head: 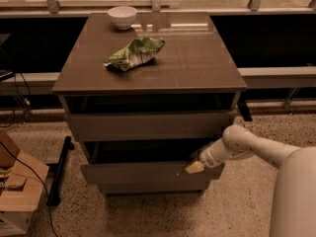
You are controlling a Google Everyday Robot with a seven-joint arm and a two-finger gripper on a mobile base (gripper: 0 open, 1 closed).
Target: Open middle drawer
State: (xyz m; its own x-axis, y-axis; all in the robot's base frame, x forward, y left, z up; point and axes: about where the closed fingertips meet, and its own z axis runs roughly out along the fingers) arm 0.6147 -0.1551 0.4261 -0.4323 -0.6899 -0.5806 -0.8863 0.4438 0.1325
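The gripper (194, 167) sits at the right end of the middle drawer (140, 174).

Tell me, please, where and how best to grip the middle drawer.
Grip the top edge of the middle drawer, coming from the front and slightly above. Its front is flat and handleless, so the dark gap above that edge is probably the only purchase. The gripper sits at the edge's right end.

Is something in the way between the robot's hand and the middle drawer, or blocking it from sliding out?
Nothing visible does. The gripper sits right at the front of the middle drawer, near its right end, and nothing shows on the floor in front of it.
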